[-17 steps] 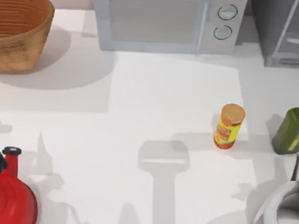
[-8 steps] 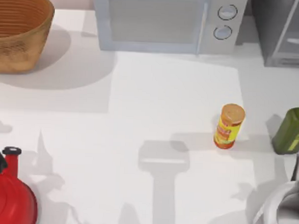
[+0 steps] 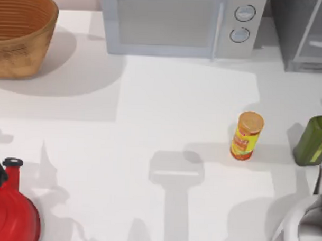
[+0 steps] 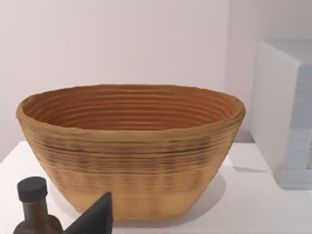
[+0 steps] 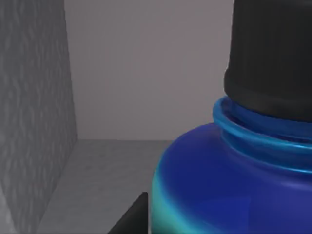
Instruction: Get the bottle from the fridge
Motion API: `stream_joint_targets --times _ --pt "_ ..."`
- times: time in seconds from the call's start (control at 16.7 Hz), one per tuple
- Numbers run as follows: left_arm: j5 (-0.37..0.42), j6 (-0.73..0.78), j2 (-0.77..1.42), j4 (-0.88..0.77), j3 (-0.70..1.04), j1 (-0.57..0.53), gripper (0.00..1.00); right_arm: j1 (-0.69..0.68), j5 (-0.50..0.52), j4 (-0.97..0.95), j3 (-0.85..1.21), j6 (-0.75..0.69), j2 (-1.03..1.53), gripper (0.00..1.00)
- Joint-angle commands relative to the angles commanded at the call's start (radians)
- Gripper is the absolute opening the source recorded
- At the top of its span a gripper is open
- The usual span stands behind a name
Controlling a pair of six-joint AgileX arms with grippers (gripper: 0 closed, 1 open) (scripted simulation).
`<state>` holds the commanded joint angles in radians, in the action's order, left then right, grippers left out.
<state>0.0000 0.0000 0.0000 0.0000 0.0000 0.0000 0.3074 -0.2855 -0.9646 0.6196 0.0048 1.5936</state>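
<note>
Bottle (image 5: 229, 190) sits inside the fridge (image 3: 304, 33), on its grey shelf, filling the right wrist view close up; blue shoulder, black cap (image 5: 273, 58). Fridge is at 2 o'clock on the tabletop (image 3: 167, 99). A dark fingertip edge shows just beside the bottle base; you can't tell whether right fingers are apart or clamped. Judgement: approach done, grasp unconfirmed, withdrawal left. Left fingers: can't tell. Tabletop white: microwave (image 3: 180, 23) at 12, basket (image 3: 21, 33) at 10, canister (image 3: 246, 135) and olive bottle (image 3: 314, 139) at 3, red kettle (image 3: 9, 210) at 8.

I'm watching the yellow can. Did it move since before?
No. The yellow can sits in the same spot, below the microwave's dials and left of the green bottle.
</note>
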Motion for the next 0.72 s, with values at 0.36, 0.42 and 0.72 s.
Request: stream_joint_targets --times 0.36,0.42,0.72 --pt "0.000 0.000 0.000 0.000 0.000 0.000 1.00 -0.091 0.084 0.285 -0.183 -0.002 -0.474 0.00" --pt "0.000 0.000 0.000 0.000 0.000 0.000 1.00 -0.108 0.101 0.340 -0.219 -0.003 -0.563 0.00" --pt "0.000 0.000 0.000 0.000 0.000 0.000 1.00 -0.197 0.184 0.620 -0.399 -0.003 -1.040 0.00"
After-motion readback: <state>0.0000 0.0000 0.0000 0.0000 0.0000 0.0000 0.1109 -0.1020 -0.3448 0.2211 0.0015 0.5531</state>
